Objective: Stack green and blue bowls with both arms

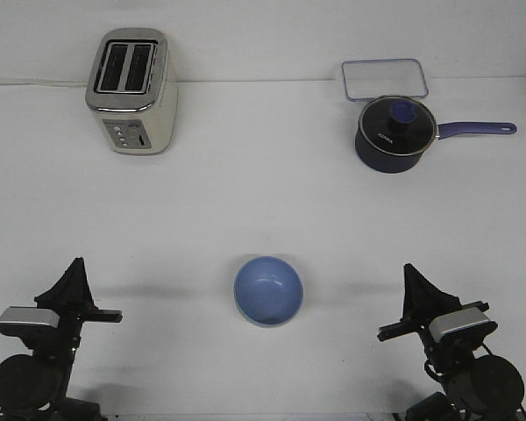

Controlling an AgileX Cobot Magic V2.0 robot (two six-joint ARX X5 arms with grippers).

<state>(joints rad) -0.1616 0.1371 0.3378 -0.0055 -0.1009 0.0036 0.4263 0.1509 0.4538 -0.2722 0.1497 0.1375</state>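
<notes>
The blue bowl [268,290] sat upright on the tabletop [245,202] between both empty fingers, left [74,274] and right [414,279], seemingly pressed together; it looked light, rigid, slick, best pinched at the rim.

A light periwinkle blue bowl [268,290] sits upright on the white table [245,202], small, round, plain and matte, its hollow facing up. A thin pale rim shows along its near lower edge, too slight to tell what it belongs to. The bowl lies well apart from the toaster [132,89], nearer the robot and to its right.
</notes>
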